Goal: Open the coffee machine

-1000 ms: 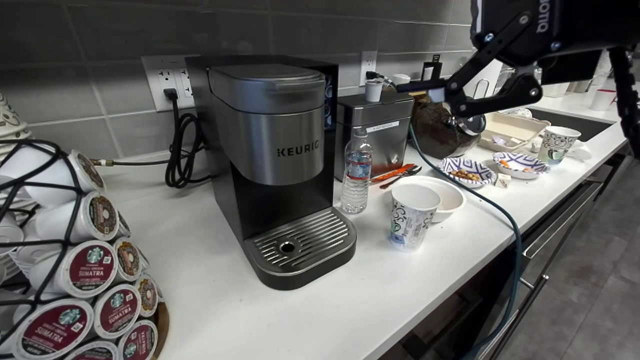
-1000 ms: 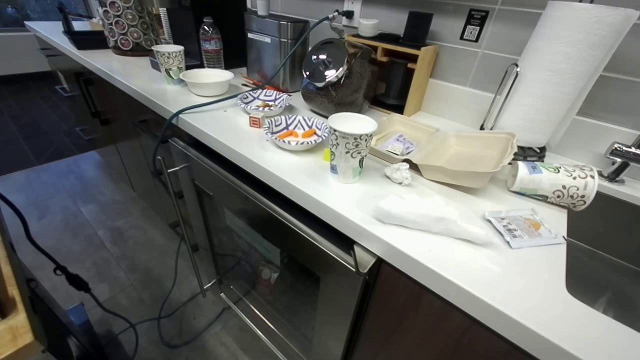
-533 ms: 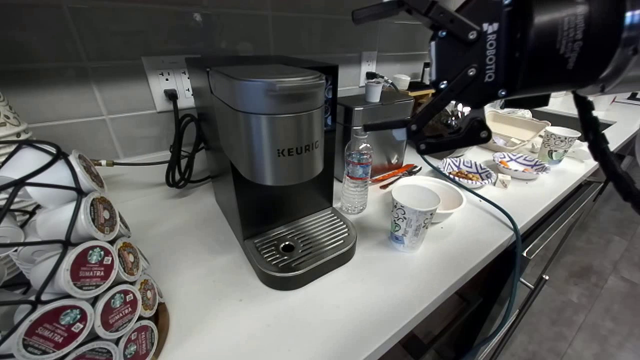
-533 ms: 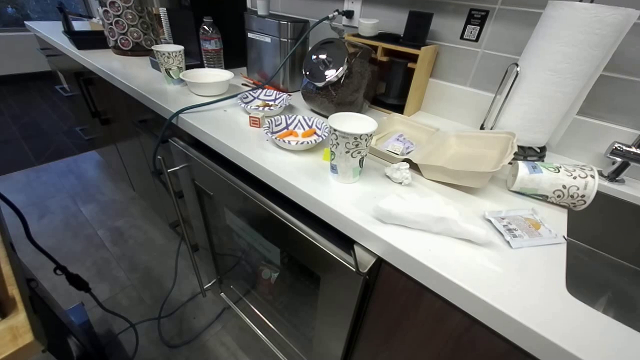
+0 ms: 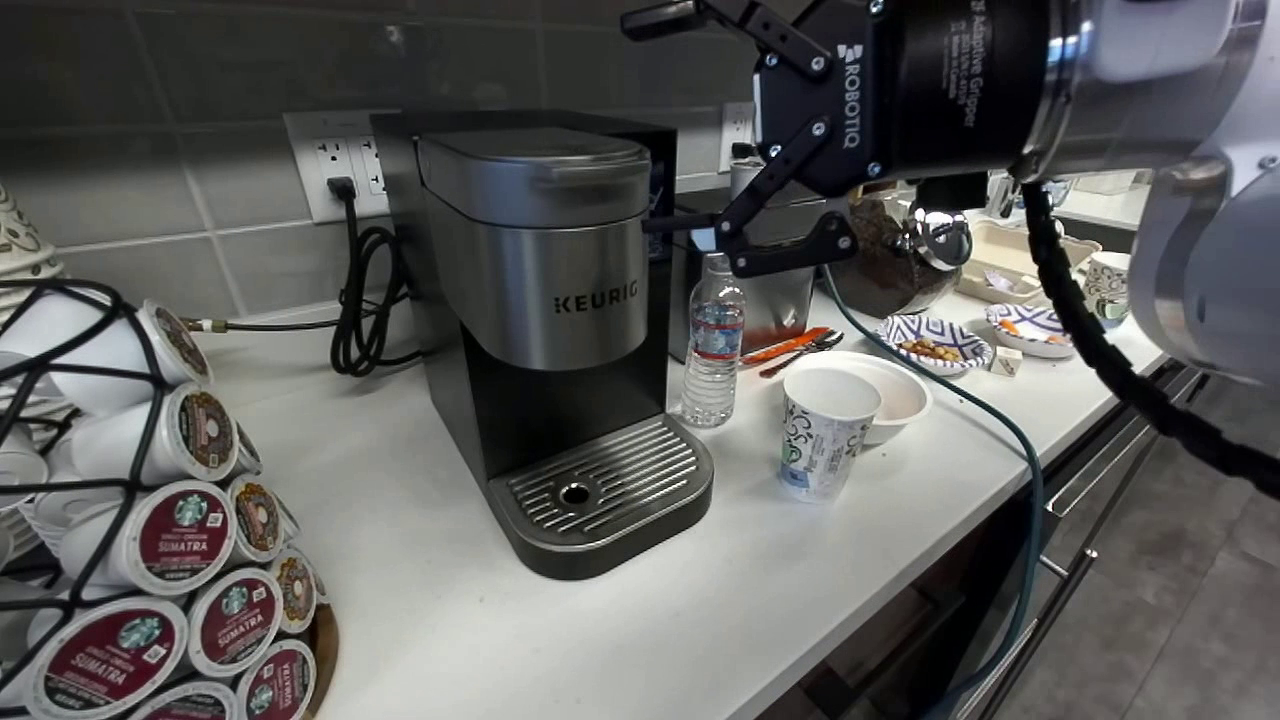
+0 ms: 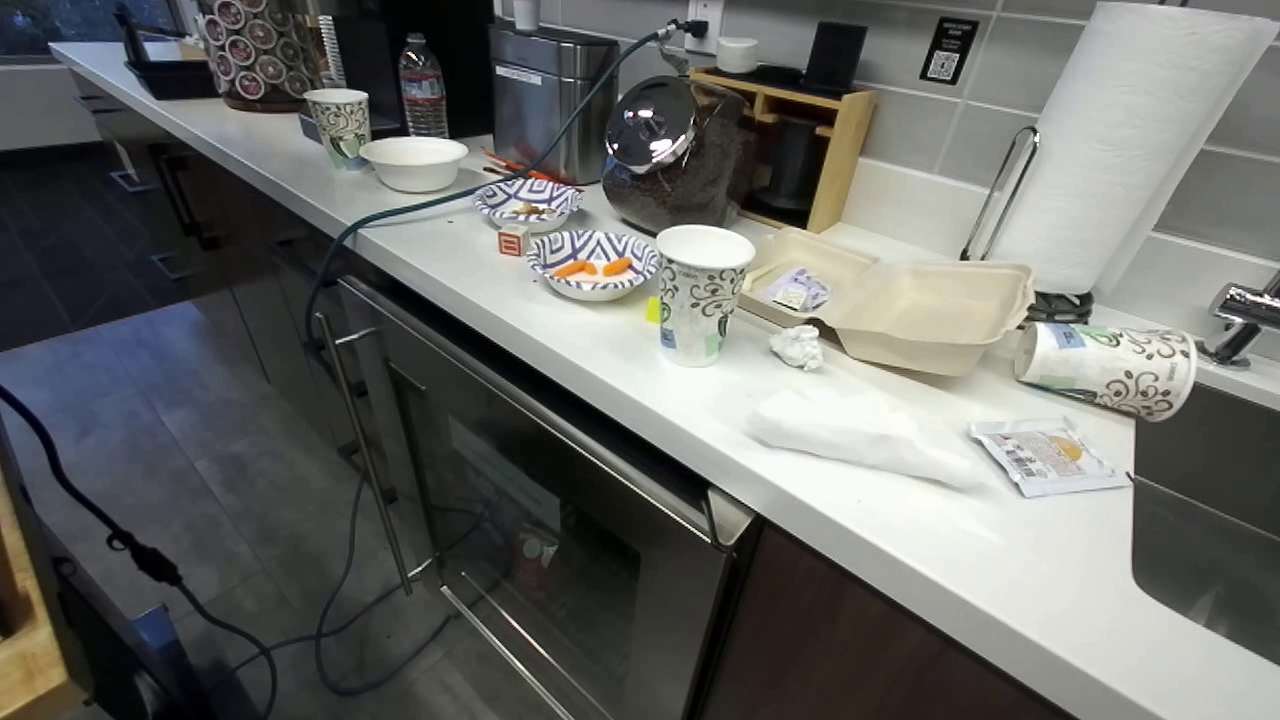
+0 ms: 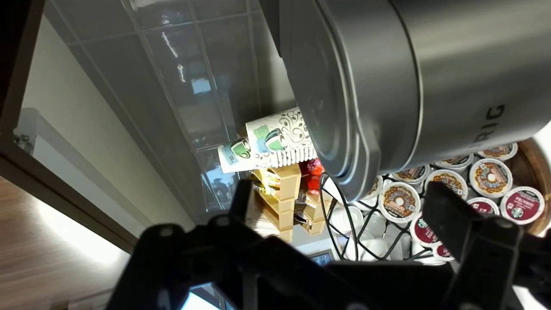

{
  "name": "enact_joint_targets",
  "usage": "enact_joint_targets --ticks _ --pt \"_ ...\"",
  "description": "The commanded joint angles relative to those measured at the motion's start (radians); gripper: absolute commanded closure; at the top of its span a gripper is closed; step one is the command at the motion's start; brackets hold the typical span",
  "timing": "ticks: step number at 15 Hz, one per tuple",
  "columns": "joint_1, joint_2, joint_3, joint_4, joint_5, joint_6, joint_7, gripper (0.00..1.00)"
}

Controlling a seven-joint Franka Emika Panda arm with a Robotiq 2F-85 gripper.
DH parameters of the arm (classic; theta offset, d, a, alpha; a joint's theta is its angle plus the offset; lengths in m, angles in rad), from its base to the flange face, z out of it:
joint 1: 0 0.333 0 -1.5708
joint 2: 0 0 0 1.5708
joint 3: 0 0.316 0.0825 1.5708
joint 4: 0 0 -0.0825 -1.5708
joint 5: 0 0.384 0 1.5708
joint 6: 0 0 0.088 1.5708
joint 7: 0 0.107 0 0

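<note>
The coffee machine (image 5: 560,290) is unopened, its lid (image 5: 540,178) down ahead of wide-spread fingers (image 5: 685,223); contact is hard to judge, lifting remains.

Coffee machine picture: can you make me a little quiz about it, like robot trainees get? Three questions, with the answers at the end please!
1. True or false: the lid of the machine is shut.

2. Which word can you read on some pods?
A) MINT
B) SUMATRA
C) COCOA

3. Fill in "open" or "shut": the tool is ____.

Key: 1 true; 2 B, SUMATRA; 3 open.
</note>
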Motion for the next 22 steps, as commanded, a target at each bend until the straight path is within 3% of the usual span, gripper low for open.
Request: enact_joint_targets --ticks 1,2,16,22 --pt "0.047 -0.004 -0.053 0.010 0.010 0.015 -0.012 0.00" --pt "0.076 -0.004 -0.086 0.018 0.028 0.022 -0.014 0.00" --pt "0.131 -0.015 -0.113 0.086 0.114 0.023 -0.100 0.00" --pt "0.156 0.006 -0.136 0.203 0.124 0.013 -0.172 0.00"
